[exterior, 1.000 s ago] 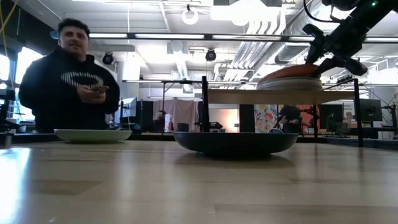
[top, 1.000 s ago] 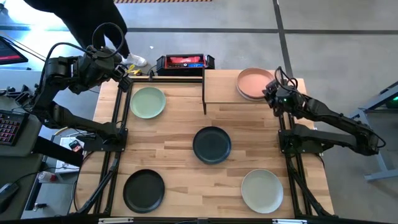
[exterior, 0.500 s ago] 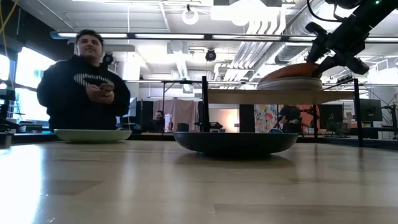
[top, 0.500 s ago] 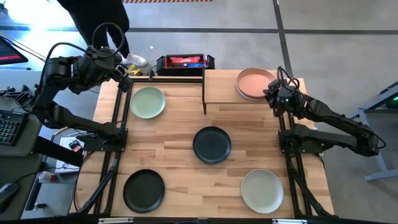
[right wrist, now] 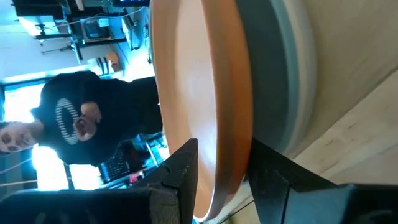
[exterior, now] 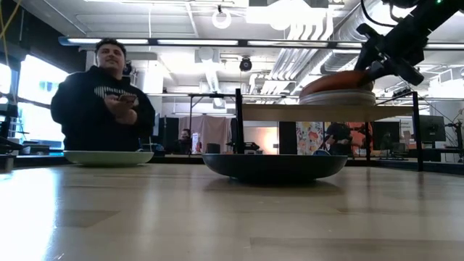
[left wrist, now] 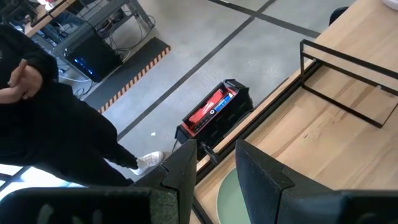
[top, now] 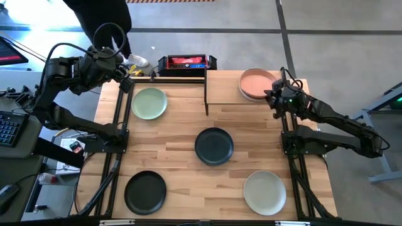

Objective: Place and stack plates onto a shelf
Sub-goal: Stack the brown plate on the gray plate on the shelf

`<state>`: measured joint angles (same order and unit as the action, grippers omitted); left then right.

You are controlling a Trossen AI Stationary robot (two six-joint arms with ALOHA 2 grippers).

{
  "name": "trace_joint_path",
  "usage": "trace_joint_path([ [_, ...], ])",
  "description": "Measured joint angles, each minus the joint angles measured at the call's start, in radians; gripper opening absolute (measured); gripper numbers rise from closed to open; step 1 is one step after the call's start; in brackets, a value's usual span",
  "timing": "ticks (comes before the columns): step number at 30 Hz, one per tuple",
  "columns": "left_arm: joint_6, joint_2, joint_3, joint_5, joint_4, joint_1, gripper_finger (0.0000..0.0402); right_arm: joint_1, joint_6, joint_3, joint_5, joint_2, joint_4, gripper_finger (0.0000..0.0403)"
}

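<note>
Right now, the rim of the terracotta pink plate [right wrist: 205,93] is pinched between the right gripper's [top: 274,98] fingers, on top of the stack [exterior: 338,93] on the shelf [top: 226,93]. If the gripper is pulled back while pinching, the plate could be dragged off. The left gripper [top: 124,71] is held slightly spread, far away.

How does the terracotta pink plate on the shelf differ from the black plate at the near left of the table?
The round terracotta pink plate tops a stack on the light-wood shelf; the round black plate lies alone on the tabletop. The right gripper holds the pink plate's rim between its fingers; nothing touches the black plate. The pink one looks slightly tilted in the low view; the black one lies flat. Both are round, shallow and about the same size.
</note>
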<state>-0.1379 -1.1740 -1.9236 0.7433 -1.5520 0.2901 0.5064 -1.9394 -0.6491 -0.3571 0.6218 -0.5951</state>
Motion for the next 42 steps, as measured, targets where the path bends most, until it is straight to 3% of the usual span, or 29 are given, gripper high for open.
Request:
trace_joint_path([
  [5, 0.001, 0.000, 0.000, 0.000, 0.000, 0.000, 0.0099, 0.000, -0.049, 0.000, 0.041, 0.001, 0.003, 0.0110],
  [11, 0.002, 0.000, 0.000, 0.000, 0.000, 0.000, 0.0099, 0.000, -0.124, 0.000, -0.021, 0.037, 0.044, 0.0097],
  [18, 0.003, 0.000, 0.000, 0.000, 0.000, 0.000, 0.0099, 0.000, -0.149, 0.000, 0.093, 0.059, 0.074, 0.0087],
  [30, 0.003, 0.000, 0.000, 0.000, 0.000, 0.000, 0.0099, 0.015, -0.301, 0.000, 0.148, 0.057, 0.090, 0.0087],
  [37, 0.003, 0.000, 0.000, 0.000, 0.000, 0.000, 0.0099, 0.073, -0.297, 0.000, 0.126, 0.057, 0.167, 0.0087],
  [42, 0.002, 0.000, 0.000, 0.000, 0.001, 0.000, 0.0099, 0.077, -0.262, 0.000, 0.179, 0.057, 0.174, 0.0087],
])
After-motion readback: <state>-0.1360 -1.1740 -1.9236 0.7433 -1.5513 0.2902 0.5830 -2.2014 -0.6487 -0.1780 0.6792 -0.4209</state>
